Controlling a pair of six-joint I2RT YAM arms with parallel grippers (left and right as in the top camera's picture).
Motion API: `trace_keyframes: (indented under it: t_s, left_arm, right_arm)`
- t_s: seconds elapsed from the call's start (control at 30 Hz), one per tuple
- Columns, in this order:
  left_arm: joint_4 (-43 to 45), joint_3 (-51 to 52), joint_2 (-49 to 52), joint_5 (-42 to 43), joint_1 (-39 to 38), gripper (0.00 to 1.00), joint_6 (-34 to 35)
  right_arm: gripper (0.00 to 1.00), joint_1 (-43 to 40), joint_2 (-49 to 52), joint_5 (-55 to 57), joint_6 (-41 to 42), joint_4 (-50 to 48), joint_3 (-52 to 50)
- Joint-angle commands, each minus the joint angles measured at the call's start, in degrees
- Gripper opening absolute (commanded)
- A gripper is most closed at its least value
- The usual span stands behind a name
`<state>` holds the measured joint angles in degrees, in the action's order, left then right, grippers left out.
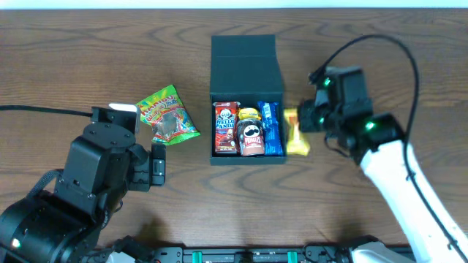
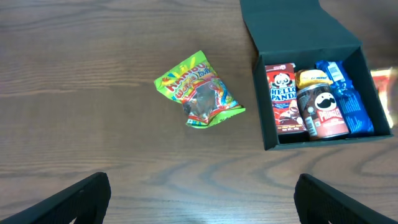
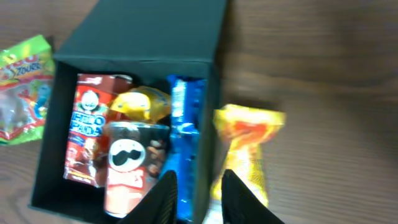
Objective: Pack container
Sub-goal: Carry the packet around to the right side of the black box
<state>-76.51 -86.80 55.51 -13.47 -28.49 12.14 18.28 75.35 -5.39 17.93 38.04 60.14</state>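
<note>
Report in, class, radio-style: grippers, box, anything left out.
Left gripper open, empty. Right gripper at right side of box, grip unclear. Box open, snacks inside. Gummy bag and yellow packet outside.

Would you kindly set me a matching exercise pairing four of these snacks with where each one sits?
1. Hello Panda box
2. Pringles can
3. Haribo bag
4. yellow packet

A. on the table, right of the container
B. inside, middle
C. on the table, left of the container
D. inside, against the left wall

Pairs: 1-D, 2-B, 3-C, 4-A.
</note>
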Motion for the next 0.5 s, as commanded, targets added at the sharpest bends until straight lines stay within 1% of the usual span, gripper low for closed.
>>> trace_keyframes:
  t_s: [0.0,0.1,0.17,0.33,0.47]
  left_arm:
    - [-0.13,-0.02,-0.22,-0.42,0.39,0.95,-0.39]
    - [-0.13,-0.02,-0.22,-0.42,0.39,0.95,-0.39]
    - [-0.13,-0.02,-0.22,-0.42,0.39,0.95,-0.37]
    - [-0.13,-0.02,-0.22,-0.42,0.39,0.95,-0.39]
    - [-0.13,-0.02,-0.22,-0.42,0.39,0.95,-0.39]
  right_arm:
    - [0.26,4.61,-0.26,2.8,7.04,-2.34,-2.51]
    - [0.29,8.41,0.22,9.44,8.2,-3.32,-2.8]
    - [0.31,9.64,0.22,13.42,8.26,-1.9,-2.78]
    - [0.29,9.42,0.22,18.38,16.9,7.13,-3.89]
    - [0.31,9.4,0.2,19.1,18.29,5.97,-7.76]
